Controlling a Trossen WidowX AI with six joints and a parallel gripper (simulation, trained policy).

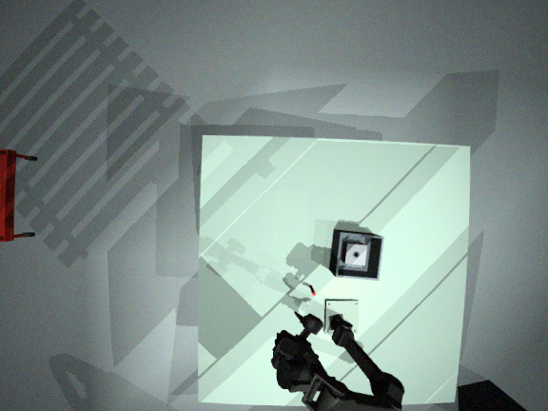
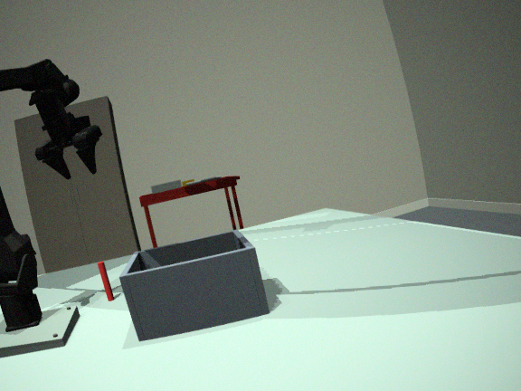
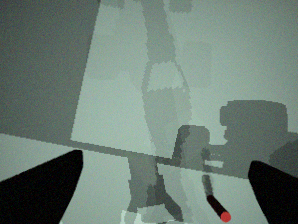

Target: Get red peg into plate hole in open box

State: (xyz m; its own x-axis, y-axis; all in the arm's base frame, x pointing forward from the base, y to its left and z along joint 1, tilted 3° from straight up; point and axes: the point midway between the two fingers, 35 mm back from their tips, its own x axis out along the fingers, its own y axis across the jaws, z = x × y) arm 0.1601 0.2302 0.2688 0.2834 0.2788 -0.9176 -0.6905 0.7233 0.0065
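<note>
The red peg (image 1: 313, 291) (image 2: 106, 281) (image 3: 225, 216) stands upright on the pale table, outside the box. In the wrist view its red top shows low and right of centre, between the finger directions. The grey open box (image 1: 375, 257) (image 2: 199, 294) stands beside the peg. The white plate (image 1: 349, 261) at its bottom shows a dark, empty hole (image 1: 356, 254) in the top view; box walls hide it in the exterior view. My gripper (image 2: 81, 176) (image 3: 166, 163) is wide open and empty, high above the table, with its fingers pointing down. The peg stands well below it.
The arm's pale base plate (image 1: 352, 306) (image 2: 68, 326) lies near the peg and box. A red side table (image 1: 7, 195) (image 2: 190, 192) and a tall cabinet (image 2: 90, 217) stand beyond the work table. Shadows of the arm and other things cross the tabletop.
</note>
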